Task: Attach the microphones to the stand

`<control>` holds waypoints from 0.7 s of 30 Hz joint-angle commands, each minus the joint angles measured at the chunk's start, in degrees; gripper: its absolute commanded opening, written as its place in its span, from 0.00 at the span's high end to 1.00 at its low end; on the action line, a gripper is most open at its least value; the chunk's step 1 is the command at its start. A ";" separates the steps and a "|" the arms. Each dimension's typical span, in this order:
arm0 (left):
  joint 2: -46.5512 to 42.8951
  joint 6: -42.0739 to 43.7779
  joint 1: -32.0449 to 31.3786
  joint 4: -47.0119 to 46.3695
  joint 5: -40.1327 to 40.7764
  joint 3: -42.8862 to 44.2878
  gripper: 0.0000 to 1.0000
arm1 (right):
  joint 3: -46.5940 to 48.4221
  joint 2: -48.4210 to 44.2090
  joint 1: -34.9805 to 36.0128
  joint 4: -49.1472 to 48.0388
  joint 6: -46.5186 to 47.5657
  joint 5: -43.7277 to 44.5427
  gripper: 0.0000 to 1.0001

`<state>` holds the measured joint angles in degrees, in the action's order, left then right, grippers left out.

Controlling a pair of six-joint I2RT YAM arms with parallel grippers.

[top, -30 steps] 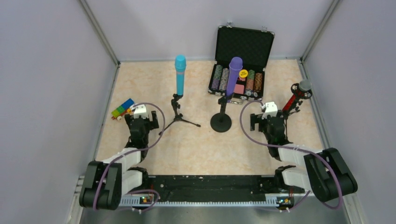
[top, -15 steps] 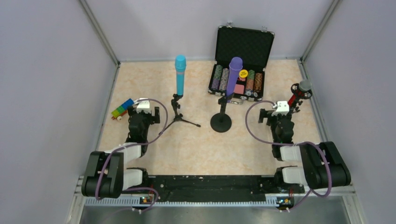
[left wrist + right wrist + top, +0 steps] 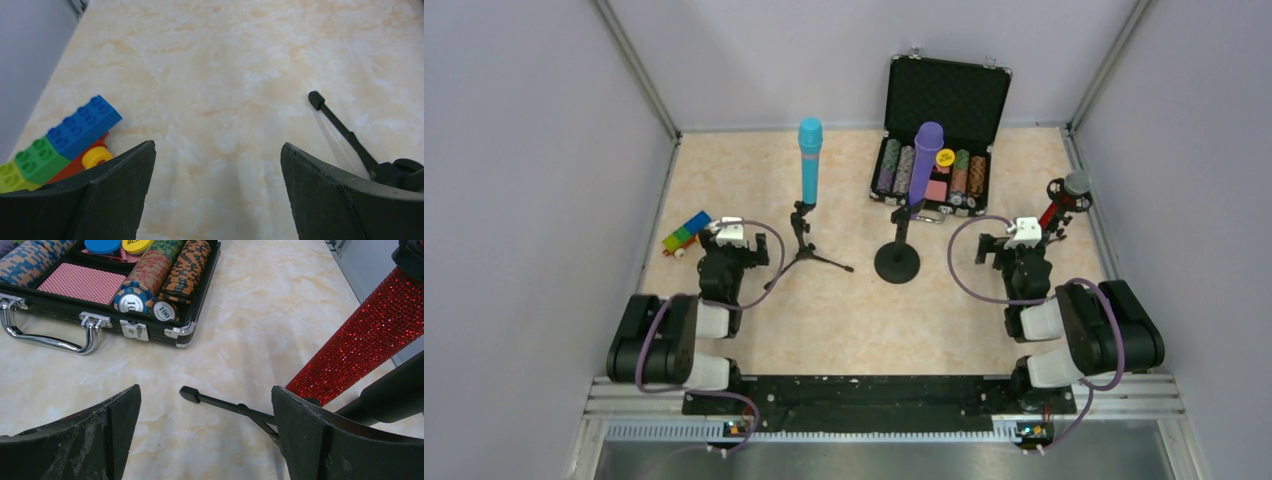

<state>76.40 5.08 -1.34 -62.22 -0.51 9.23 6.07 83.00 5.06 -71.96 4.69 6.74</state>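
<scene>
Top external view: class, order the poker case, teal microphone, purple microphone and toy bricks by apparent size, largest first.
Largest: poker case.
Next: teal microphone and purple microphone, too alike to rank.
Smallest: toy bricks.

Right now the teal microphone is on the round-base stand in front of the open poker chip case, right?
No. The purple microphone is on the round-base stand in front of the open poker chip case; the teal microphone is on the tripod stand. The top external view shows it.
</scene>
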 commanded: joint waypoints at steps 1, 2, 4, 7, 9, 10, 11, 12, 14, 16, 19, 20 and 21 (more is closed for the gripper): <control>8.96 -2.68 1.74 -19.01 -1.08 -1.92 0.01 | 1.13 0.15 -0.56 -3.89 -0.66 -0.90 0.01; 7.06 -3.53 2.44 -14.58 -0.20 -1.14 0.01 | 1.22 0.21 -0.52 -3.98 -0.65 -0.86 0.01; 4.01 -4.38 2.51 -5.43 2.71 1.31 0.02 | 1.35 0.30 -0.53 -3.64 -0.84 -0.37 0.01; 6.86 -4.79 2.48 -3.76 6.03 4.81 0.01 | 2.41 0.34 -0.58 -1.85 -1.31 0.36 0.01; 8.44 -6.84 3.36 -0.38 7.07 7.70 0.01 | 2.33 0.38 -0.64 -2.12 -1.46 0.47 0.01; 6.73 -6.91 3.52 1.05 6.86 7.27 0.01 | 2.32 0.34 -0.56 -2.05 -1.50 0.45 0.01; 5.72 -6.74 3.46 2.63 5.84 7.12 0.01 | 2.37 0.34 -0.58 -1.81 -1.48 0.48 0.01; 5.55 -6.26 3.44 3.57 4.50 7.30 0.01 | 2.37 0.42 -0.54 -1.92 -1.52 0.52 0.01; 6.61 -5.96 3.49 3.06 4.96 7.92 0.01 | 2.37 0.39 -0.53 -1.95 -1.52 0.58 0.01; 7.24 -6.43 3.47 3.06 6.10 8.47 0.01 | 2.37 0.39 -0.58 -1.91 -1.48 0.47 0.01; 7.28 -6.36 3.46 3.54 5.77 8.72 0.01 | 2.36 0.43 -0.57 -1.87 -1.52 0.51 0.01; 7.19 -6.23 3.40 3.44 5.71 8.59 0.01 | 2.37 0.41 -0.57 -1.86 -1.52 0.55 0.01; 7.11 -6.37 3.50 3.39 5.76 8.52 0.01 | 2.37 0.38 -0.58 -1.86 -1.52 0.53 0.01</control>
<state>83.50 -0.36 1.85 -57.93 4.43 15.99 6.87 83.05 5.06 -72.36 4.21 6.87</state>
